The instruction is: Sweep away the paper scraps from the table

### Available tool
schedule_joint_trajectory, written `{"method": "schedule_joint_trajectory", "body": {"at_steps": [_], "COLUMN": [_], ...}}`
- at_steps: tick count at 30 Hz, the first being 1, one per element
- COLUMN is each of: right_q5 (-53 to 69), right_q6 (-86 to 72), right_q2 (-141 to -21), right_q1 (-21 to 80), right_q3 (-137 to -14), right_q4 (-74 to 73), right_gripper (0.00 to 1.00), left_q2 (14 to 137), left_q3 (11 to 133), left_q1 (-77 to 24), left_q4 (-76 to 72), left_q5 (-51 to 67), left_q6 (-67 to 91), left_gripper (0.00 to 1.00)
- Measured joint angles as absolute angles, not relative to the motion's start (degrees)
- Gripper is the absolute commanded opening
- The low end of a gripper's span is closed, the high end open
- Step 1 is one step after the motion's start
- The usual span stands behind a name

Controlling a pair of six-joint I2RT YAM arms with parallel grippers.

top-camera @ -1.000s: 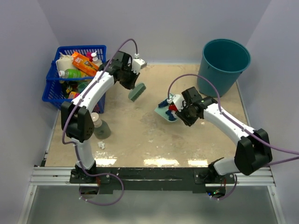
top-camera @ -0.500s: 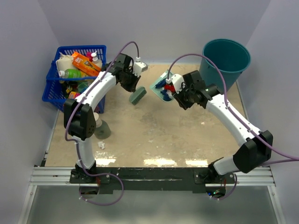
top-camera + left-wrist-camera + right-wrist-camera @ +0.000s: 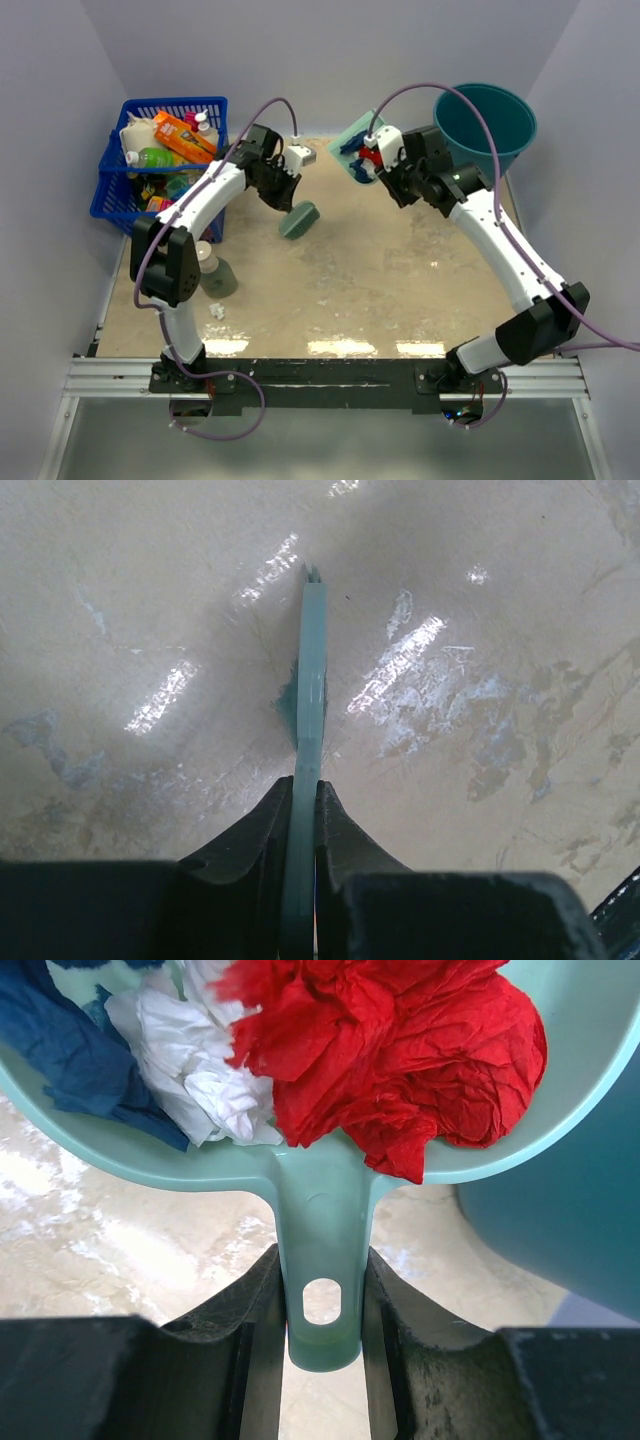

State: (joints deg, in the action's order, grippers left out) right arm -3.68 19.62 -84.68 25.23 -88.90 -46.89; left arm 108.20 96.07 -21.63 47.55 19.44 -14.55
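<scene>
Table (image 3: 400,290): sandy, fills the middle of the top view, mostly swept.

Bucket (image 3: 485,125): teal, upper right of the frame, on the table's far corner. Blue basket (image 3: 120,190) in the upper left, not involved.

Dustpan (image 3: 150,1155): a second ago it sat low near the table's centre. It has now been carried up, and is raised and tilted just beside the bucket's left rim. The right gripper (image 3: 322,1260) holds it, fingers pressed on either side of the handle.

Brush (image 3: 299,220): just left of centre in the upper half, head held above the table. The left gripper (image 3: 303,790) is nipped nearly closed on its thin handle. It has drifted only slightly.

Paper scraps (image 3: 400,1050): red, white and navy wads piled in the pan, none spilled that I can see.

Judgement: this is the emptying step, and the load looks ready to tip into the bucket. The job isn't finished, since one white scrap (image 3: 217,311) lies on the table at lower left, near the left arm's base, with faint specks near centre.
</scene>
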Motion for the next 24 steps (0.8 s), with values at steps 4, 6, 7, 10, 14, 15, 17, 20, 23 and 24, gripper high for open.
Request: {"method": "schedule_joint_trajectory", "body": {"at_steps": [4, 6, 7, 10, 14, 15, 17, 20, 23, 24], "right_q5": [-6.11, -7.4, -8.23, -9.78, -12.12, -13.3, -14.81, -17.52, -21.26, -22.52], "right_q6": [19.55, 19.42, 19.31, 19.0, 18.94, 19.09, 19.25, 19.51, 20.43, 21.08], "right_q2": [-81.95, -80.2, -79.46, -78.59, -79.29, -79.79, -80.75, -82.54, -85.01, -85.93], "right_q1": [23.03, 21.3, 20.27, 16.99, 12.16, 10.79, 8.62, 5.34, 2.72, 2.09], "right_q3": [-89.08, -89.12, -89.23, -91.35, -95.33, -96.57, -98.24, -100.18, -102.06, -102.54], "right_q4": [-46.63, -45.93, -45.43, -45.12, -44.16, -44.05, -43.68, -42.44, -41.56, -41.17], "right_gripper": [0.0, 0.0, 0.0, 0.0, 0.0, 0.0, 0.0, 0.0, 0.0, 0.0], "left_q2": [108.2, 108.18, 108.18, 108.18, 108.18, 108.2, 108.2, 108.18, 108.2, 108.18], "left_q3": [95.7, 95.7, 95.7, 95.7, 95.7, 95.7, 95.7, 95.7, 95.7, 95.7], "left_q1": [-21.65, -21.65, -21.65, -21.65, -21.65, -21.65, -21.65, -21.65, -21.65, -21.69], "left_q4": [47.64, 47.64, 47.66, 47.72, 48.25, 48.38, 48.71, 48.95, 48.97, 48.97], "left_q5": [21.52, 22.63, 23.0, 24.62, 26.89, 27.42, 28.34, 29.17, 29.93, 30.06], "left_q6": [-14.55, -14.55, -14.55, -14.55, -14.44, -14.33, -14.11, -14.09, -14.09, -14.09], "left_gripper": [0.0, 0.0, 0.0, 0.0, 0.0, 0.0, 0.0, 0.0, 0.0, 0.0]}}
